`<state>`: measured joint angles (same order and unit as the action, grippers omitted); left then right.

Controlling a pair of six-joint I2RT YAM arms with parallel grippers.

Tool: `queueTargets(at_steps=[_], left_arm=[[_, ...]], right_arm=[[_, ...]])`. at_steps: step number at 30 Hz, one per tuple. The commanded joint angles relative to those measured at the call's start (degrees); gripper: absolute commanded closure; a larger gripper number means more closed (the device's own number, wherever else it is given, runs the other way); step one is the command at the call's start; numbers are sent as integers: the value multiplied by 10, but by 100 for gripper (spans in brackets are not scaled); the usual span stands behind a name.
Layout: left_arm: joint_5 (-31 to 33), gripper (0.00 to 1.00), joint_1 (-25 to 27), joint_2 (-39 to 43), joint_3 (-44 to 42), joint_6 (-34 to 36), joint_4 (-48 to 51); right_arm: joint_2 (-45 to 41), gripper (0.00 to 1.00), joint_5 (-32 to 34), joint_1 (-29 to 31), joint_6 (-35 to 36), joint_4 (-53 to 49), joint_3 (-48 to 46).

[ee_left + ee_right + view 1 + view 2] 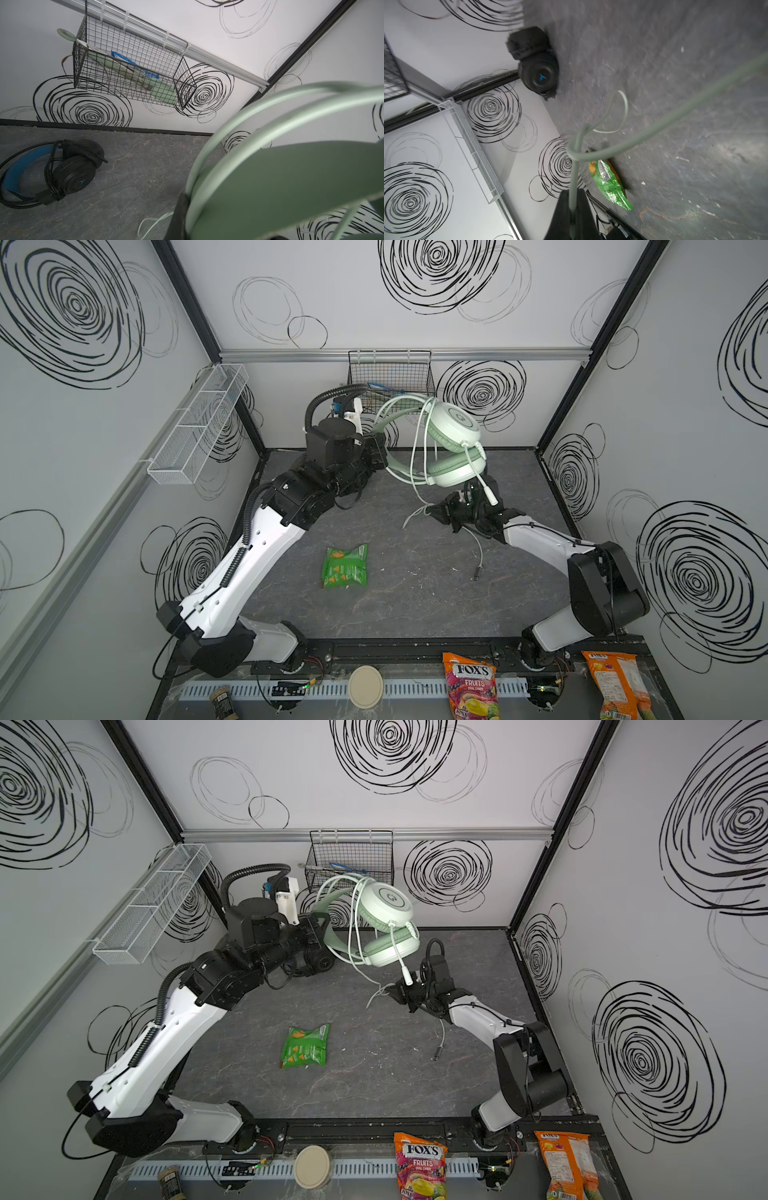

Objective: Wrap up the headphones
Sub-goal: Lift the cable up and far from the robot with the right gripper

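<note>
Now the left claw [380,451] is clamped on the mint green headset [454,423], right claw [433,511] on its pale cable [574,178].

Green snack bag [345,566] flat on table [415,610]. Black wire basket [390,371] hung on back rail [291,355], blue packet [133,64] inside. White mesh tray [195,427] at left. Along front: small jar [224,701], beige disc [365,686], FOX'S bag [471,686], orange bag [617,686].

Raised headset [453,431] ctr-back, before wall basket [390,373]; snack bag [345,566] nearer front; 2nd headset [62,170] on table [415,605].
</note>
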<state>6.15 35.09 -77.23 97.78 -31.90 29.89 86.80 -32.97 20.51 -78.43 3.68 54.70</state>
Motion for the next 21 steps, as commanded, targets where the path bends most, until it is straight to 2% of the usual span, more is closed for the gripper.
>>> queueTargets(at_steps=[1, 6, 11, 17, 21], left_arm=[[-72, 100, -6, 34, -22, 4, -63], [-93, 100, 1, 48, -53, 35, -35], [-98, 100, 11, 68, -94, 67, -5], [-69, 100, 20, 91, -156, 89, 24], [-47, 100, 23, 104, -200, 89, 24]], right_arm=[[-25, 100, 36, -43, 104, -88, 51], [-28, 100, 75, -83, 169, -134, 125], [-46, 100, 123, -92, 214, -115, 182], [-81, 100, 201, -92, 282, -69, 234], [-88, 100, 221, -92, 318, -71, 276]])
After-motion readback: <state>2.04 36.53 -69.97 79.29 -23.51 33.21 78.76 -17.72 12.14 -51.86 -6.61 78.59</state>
